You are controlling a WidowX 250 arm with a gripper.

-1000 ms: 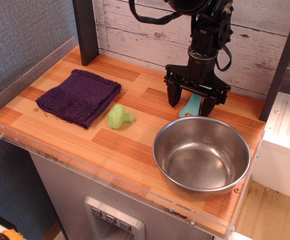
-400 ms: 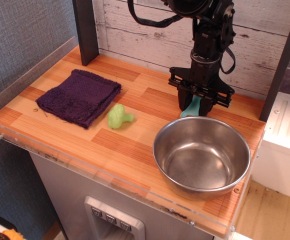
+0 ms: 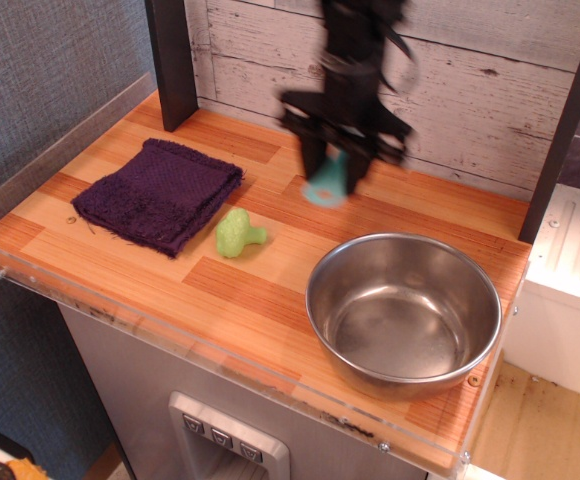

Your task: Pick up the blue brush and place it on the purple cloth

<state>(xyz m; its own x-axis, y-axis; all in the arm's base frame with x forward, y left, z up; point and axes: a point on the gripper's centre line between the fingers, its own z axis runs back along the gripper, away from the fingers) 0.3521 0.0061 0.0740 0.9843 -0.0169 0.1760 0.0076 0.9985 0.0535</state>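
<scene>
Step in hand: carry. Gripper (image 3: 335, 168) sits upper centre of frame, blurred, jaws clamped on the brush (image 3: 327, 183). The brush hangs below the fingers, clear of the table (image 3: 270, 290) by the look of its height, though blur makes the gap hard to judge.

Cloth (image 3: 158, 193) lies at centre left, flat, nothing on it. Brush is well apart from it, up and to the right.

Next move, my read: travel left and slightly toward the bottom of the frame until over the cloth, lower, then release. Cloth is a wide target, so placement tolerance is generous.

Obstacles: green toy (image 3: 237, 233) sits just beside the cloth's lower right edge, near the direct path; keeping height should clear it. Bowl (image 3: 402, 310) is lower right, out of the way. Dark post (image 3: 173, 60) stands upper left, behind the cloth, so avoid overshooting toward the top. Open table between gripper and cloth otherwise. Table's left edge is close past the cloth.
</scene>
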